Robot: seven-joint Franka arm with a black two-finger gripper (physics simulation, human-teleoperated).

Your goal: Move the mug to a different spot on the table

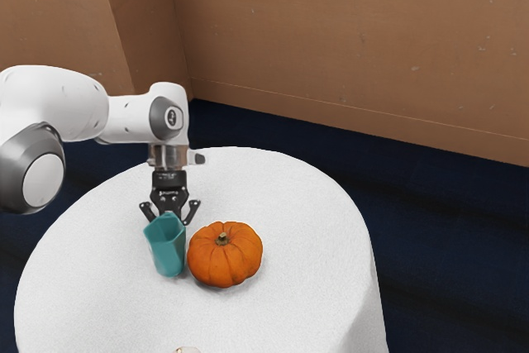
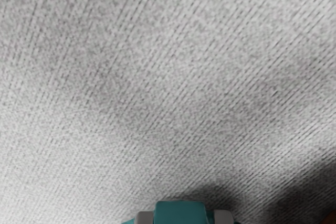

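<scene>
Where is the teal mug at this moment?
In the exterior view the teal mug is left of centre on the white table, just left of the orange pumpkin, held at its rim by the end effector.

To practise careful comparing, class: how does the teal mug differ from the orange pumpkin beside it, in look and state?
The mug is teal, the pumpkin orange. The mug is tall, faceted and open-topped; the pumpkin is round, ribbed, with a stem. The pincer grips the mug, which leans; the pumpkin sits free, stem up. Both are similar in height, side by side at the white table.
</scene>
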